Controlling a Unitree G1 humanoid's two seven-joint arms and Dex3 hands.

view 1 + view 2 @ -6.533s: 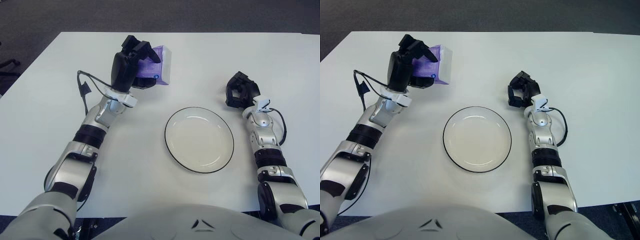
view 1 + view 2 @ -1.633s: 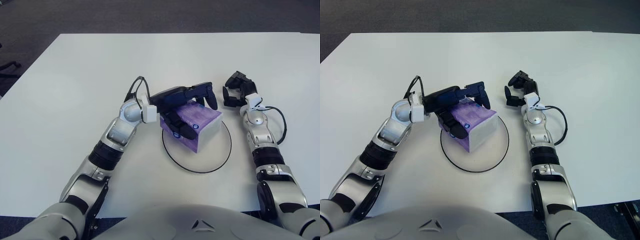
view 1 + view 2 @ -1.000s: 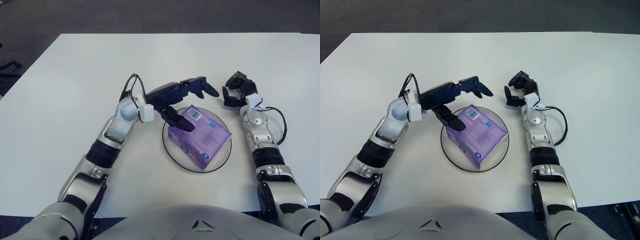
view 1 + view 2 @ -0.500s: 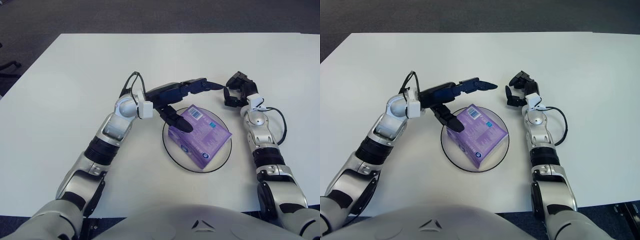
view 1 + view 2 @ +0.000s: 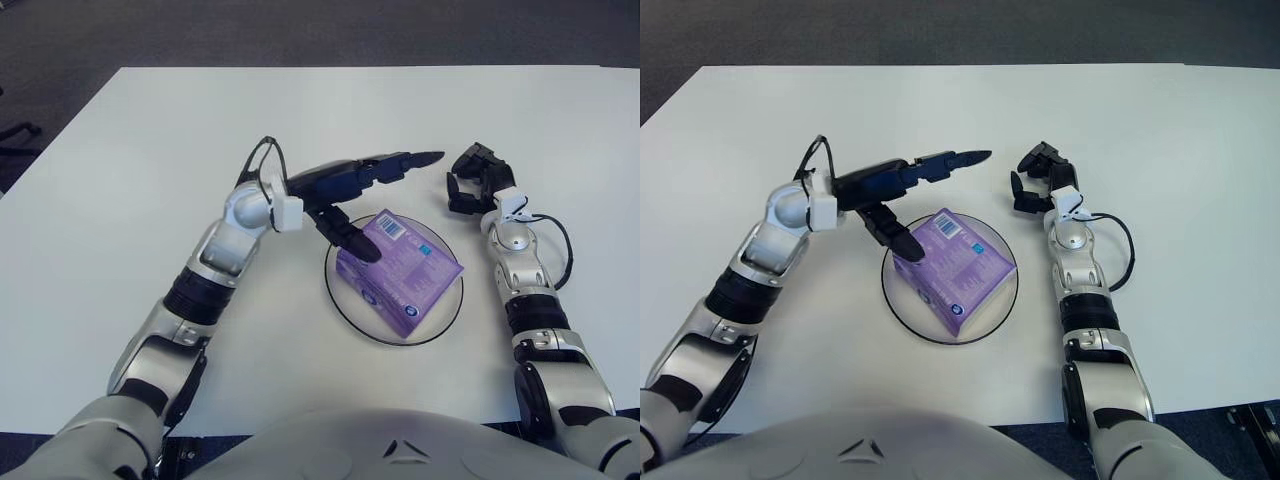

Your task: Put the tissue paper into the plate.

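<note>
White table (image 5: 150,130) spans the view, dark floor beyond it. Over it, the left hand (image 5: 350,190) has let go: its fingers are now stretched out, lifting back from the purple tissue paper (image 5: 400,270), thumb just at the pack's far-left edge. The pack lies flat inside the plate (image 5: 340,300), so the placing looks done. Right of the plate, the right hand (image 5: 478,180) shows loosely curled, idle.

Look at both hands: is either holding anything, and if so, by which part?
Nothing is held. The left hand is spread open beside the tissue pack, which lies in the plate. The right hand shows right of the plate, grasping nothing.
</note>
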